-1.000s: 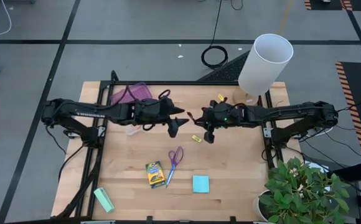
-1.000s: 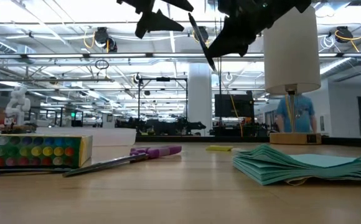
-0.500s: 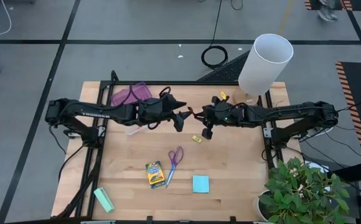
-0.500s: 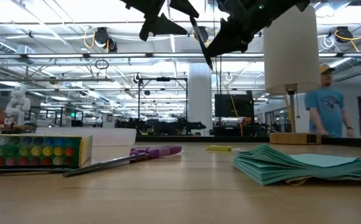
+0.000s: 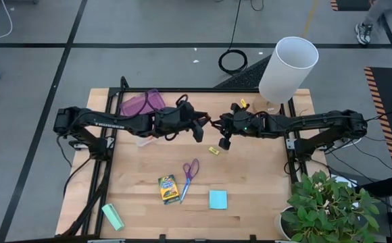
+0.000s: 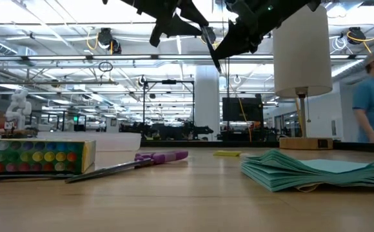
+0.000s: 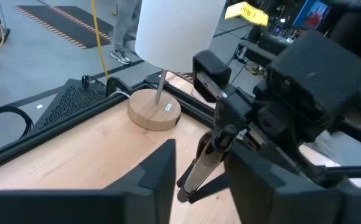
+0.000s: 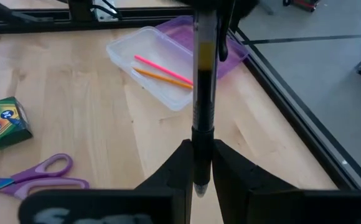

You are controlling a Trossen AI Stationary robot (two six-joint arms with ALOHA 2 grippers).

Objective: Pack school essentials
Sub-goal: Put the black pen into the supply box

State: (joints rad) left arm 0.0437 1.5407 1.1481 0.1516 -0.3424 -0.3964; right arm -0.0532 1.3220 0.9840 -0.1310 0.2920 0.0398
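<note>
High view: left gripper (image 5: 199, 129) and right gripper (image 5: 223, 138) nearly touching mid-table; ample bare wood around, crayon box (image 5: 168, 189) and scissors (image 5: 188, 174) nearer the front.

Left wrist view: fingers (image 7: 159, 174) spread, closing on the pen (image 7: 199, 171); risk of collision.

Right wrist view: clenched on the pen; clear case (image 8: 159, 53) beyond; possible slip during handover.

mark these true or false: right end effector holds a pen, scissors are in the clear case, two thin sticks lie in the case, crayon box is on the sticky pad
1. The right end effector is shut on a pen: true.
2. The scissors are in the clear case: false, they lie on the table.
3. Two thin sticks, pink and orange, lie in the case: true.
4. The crayon box sits on the sticky pad: false, they lie apart.
</note>
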